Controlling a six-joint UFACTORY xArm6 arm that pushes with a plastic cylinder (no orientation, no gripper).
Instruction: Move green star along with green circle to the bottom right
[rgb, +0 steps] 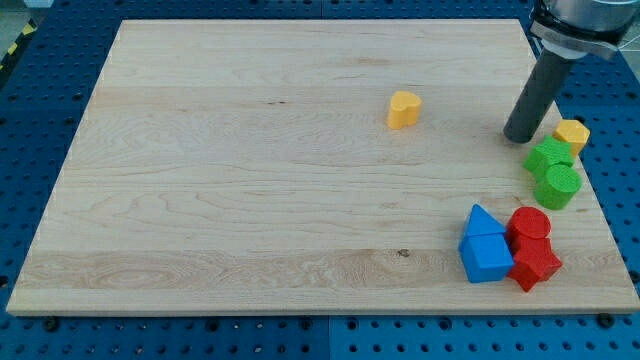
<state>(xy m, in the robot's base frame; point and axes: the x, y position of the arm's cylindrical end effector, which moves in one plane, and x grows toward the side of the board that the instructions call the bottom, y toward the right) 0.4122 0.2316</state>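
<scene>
Green star (549, 155) and green circle (558, 185) touch at the surface's (250, 200) right edge, above the red and blue blocks. Tip (519, 138) stands just up-left of the star; no gripper fitted. Push downward remains.

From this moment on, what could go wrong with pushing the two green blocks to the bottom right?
My tip sits just up-left of the green star, which touches the green circle. Risks: a push could drive both off the board's right edge, which is close. The yellow block beside the star might get dragged along. The red blocks and blue blocks already crowd the corner and could be shoved.
</scene>
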